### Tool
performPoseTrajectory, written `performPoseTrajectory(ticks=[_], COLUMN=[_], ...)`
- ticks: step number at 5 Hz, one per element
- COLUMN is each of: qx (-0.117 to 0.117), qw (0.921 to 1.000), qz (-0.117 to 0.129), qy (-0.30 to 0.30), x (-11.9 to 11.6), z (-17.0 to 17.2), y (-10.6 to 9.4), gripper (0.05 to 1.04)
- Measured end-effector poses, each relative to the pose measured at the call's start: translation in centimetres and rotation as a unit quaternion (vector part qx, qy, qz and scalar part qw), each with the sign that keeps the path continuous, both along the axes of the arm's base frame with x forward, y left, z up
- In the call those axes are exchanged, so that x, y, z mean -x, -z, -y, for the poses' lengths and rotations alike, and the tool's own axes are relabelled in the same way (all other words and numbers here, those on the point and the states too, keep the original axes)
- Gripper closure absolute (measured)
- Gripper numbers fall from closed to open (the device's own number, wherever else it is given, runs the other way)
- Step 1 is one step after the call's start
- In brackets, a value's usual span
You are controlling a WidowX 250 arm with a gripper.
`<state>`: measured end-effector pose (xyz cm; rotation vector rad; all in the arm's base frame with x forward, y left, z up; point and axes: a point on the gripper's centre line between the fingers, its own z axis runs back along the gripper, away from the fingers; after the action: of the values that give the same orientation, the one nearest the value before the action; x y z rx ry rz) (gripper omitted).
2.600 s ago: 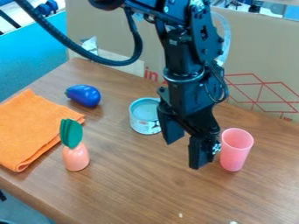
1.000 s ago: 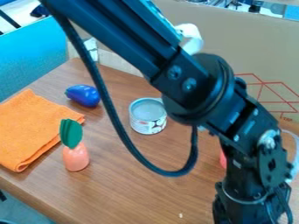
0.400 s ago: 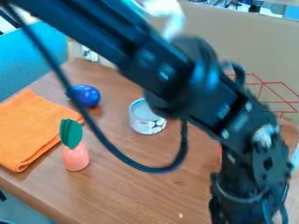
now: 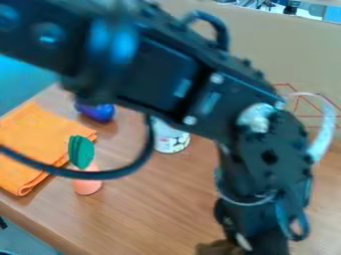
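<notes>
The black gripper [image 4: 266, 243] hangs at the bottom edge, right of centre, cut off by the frame. Just left of it is a brown, blurred thing [image 4: 218, 247]; whether the gripper holds it I cannot tell. A white and grey can [image 4: 172, 140] stands near the middle, its top behind the arm. The pink object with green leaves [image 4: 87, 186] stands upright at the left, crossed by the arm's cable. Behind it lies a blue toy vegetable [image 4: 100, 112], partly covered by the arm.
An orange folded cloth [image 4: 33, 144] lies on the wooden table [image 4: 153, 209] at the left. Cardboard [image 4: 293, 50] with red lines walls off the back. The arm spans the upper view, and its cable loops low over the left side.
The arm's elbow has swung left and nearer the camera, covering more of the can and blue vegetable. Its wrist has shifted left, and the brown thing has come into view at the bottom edge.
</notes>
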<state>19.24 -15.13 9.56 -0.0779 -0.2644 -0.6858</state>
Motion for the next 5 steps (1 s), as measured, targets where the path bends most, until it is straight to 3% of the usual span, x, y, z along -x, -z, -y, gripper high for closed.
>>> performPoseTrajectory(ticks=[1, 2, 3, 5], qx=[0.017, 0.037, 0.051, 0.033], qw=[0.9952, 0.9855, 0.9743, 0.9686], qz=[-0.036, -0.025, -0.023, -0.061], qy=[-0.089, -0.164, -0.218, -0.239], x=[-0.8, -2.6, -2.8, -3.7], z=[-5.0, -9.6, -12.5, -13.2], y=[1.7, 2.0, 2.2, 4.4], gripper=[0.496, 0.496, 0.496, 0.496])
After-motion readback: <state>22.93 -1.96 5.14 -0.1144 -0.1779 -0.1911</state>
